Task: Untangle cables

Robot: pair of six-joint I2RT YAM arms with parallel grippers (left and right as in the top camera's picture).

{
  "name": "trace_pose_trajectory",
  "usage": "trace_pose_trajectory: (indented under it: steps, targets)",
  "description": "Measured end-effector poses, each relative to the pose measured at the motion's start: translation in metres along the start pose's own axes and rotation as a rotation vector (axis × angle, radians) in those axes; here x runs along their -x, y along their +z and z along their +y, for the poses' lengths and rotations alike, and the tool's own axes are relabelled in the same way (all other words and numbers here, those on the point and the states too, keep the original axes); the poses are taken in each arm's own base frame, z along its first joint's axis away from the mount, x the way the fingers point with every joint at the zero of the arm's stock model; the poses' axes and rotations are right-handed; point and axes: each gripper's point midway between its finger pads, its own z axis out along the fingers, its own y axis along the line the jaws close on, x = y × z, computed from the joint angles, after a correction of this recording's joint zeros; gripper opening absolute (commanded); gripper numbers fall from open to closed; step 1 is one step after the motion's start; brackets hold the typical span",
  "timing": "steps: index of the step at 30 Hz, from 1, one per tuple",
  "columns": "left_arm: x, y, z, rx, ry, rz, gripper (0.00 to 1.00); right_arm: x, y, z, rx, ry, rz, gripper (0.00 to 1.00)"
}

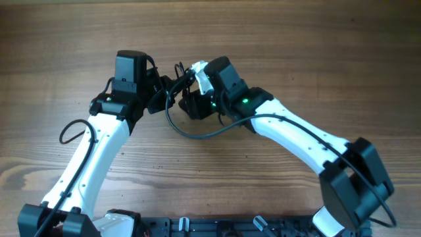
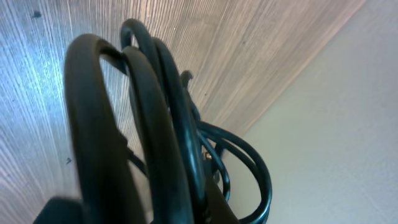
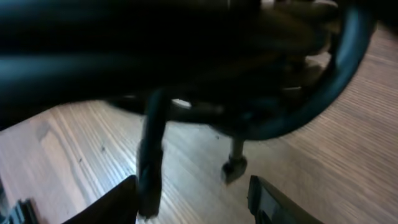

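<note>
Several cables clamped in left pincer, right pincer agape, table wide around.

Cables fill gap between left gripper and right gripper; table beyond lies open.

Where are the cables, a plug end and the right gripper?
cables (image 2: 152, 130), left wrist view, on the middle loop of the bundle.
plug end (image 3: 233, 169), right wrist view, on its hanging lower tip.
right gripper (image 3: 193, 205), right wrist view, midway between its two fingertips.
</note>
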Motion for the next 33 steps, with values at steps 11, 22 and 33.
trace_pose_trajectory:
  steps: [11,22,33]
  targets:
    - [-0.019,-0.002,0.007,0.052,-0.004,0.123,0.04,0.024,0.012,-0.034,-0.175,-0.011,-0.124,0.48]
    - [-0.025,-0.005,0.01,0.081,-0.01,0.166,0.04,0.028,0.014,-0.035,-0.182,-0.047,-0.146,0.04]
    - [0.089,-0.025,0.022,0.019,0.002,-0.51,0.04,-0.106,-0.093,0.042,0.184,-0.137,0.448,0.04]
